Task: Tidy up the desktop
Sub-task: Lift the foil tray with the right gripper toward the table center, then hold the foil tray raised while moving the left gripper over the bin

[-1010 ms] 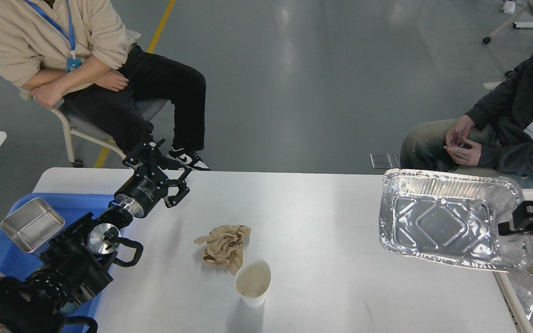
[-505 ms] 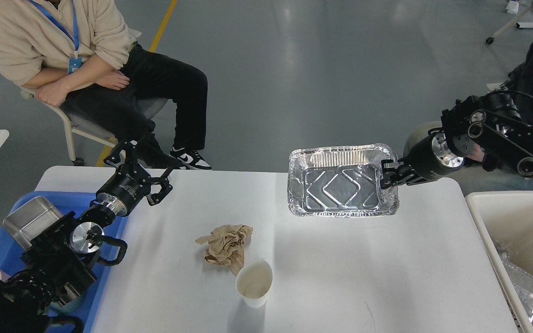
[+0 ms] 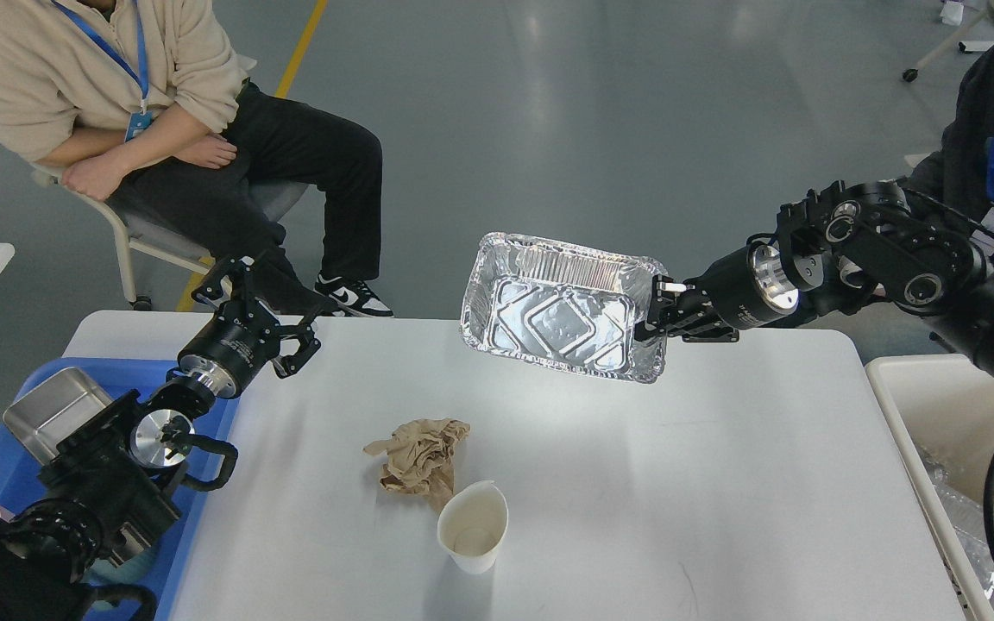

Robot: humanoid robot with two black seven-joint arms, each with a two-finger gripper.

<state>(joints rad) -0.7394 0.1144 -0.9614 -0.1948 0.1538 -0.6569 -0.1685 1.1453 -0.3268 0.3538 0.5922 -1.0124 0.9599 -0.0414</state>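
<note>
Two robot arms, matte black, built from thick rounded segments. Left end effector point(image 3: 257, 304): black skeletal fingers with open linkage bars, on black cylindrical wrist with silver ring. Polished silver disc cap on joint behind it. Right end effector point(image 3: 657, 316): black fingers, small white tip, silver wrist collar. Round silver-rimmed joint caps, black cables looping alongside.
</note>
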